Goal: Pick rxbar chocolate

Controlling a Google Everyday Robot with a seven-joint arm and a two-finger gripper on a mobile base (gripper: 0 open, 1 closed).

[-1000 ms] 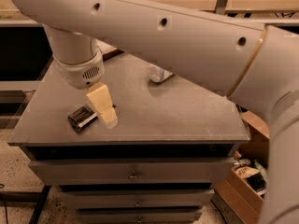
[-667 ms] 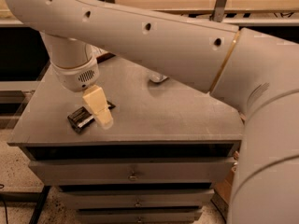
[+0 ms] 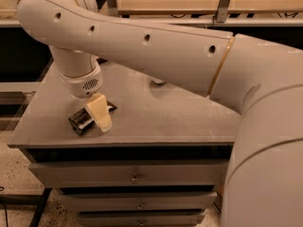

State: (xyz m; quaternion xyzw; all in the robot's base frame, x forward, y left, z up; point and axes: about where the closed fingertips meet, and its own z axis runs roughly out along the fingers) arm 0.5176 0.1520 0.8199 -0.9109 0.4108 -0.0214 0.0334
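The rxbar chocolate point(image 3: 79, 122) is a small flat dark-wrapped bar lying on the grey cabinet top point(image 3: 156, 117) near its front left corner. My gripper point(image 3: 101, 122) hangs from the white wrist point(image 3: 83, 82) and comes down right over the bar's right half, hiding that part. Its cream-coloured tip sits at or just above the bar; I cannot tell whether they touch. My big white arm point(image 3: 156, 51) crosses the whole upper view.
A small white object point(image 3: 158, 82) peeks out under the arm at the back of the top. Below the top are drawers with knobs point(image 3: 135, 178). A wooden shelf point(image 3: 189, 4) runs behind. The cabinet's front edge is close to the bar.
The gripper has shifted slightly left and lower over the bar. The arm has swung further across the view. The bar has not moved.
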